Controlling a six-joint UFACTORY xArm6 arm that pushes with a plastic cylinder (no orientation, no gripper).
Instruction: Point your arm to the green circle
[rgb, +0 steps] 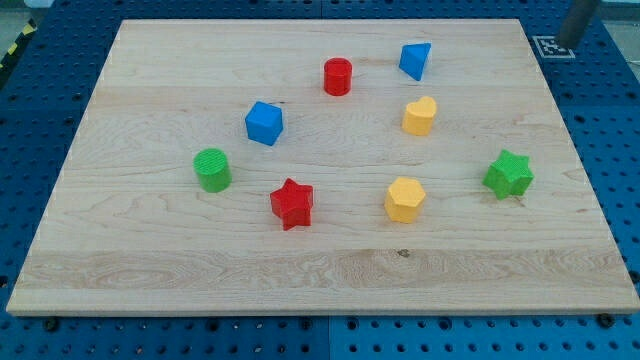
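A pale wooden desk (330, 270) fills nearly the whole camera view, resting on a blue perforated base (40, 90) that shows along every edge. Eight small coloured blocks lie scattered on the desk, none touching another.

At the view's top right corner, a blurred grey rod (580, 18) enters from above, off the wood and over the blue base; its lower end meets a black-and-white marker tag (553, 46) just beside the desk's corner. My tip (566, 40) sits there, well apart from every block. The arm carries no fingers, so there is no opening or hold to report.

The green circle (212, 169) stands at the view's left, far across the desk from my tip. Above and to its right is a blue cube (264, 122); below and to its right, a red star (292, 203).

On the view's right edge of the group is a green star (509, 174). A yellow hexagon-shaped block (405, 199) lies between the red star and the green star. Above it sits a yellow heart-shaped block (420, 115). Near the view's top are a red cylinder (338, 76) and, to its right, a blue triangular block (415, 60), the block nearest my tip.
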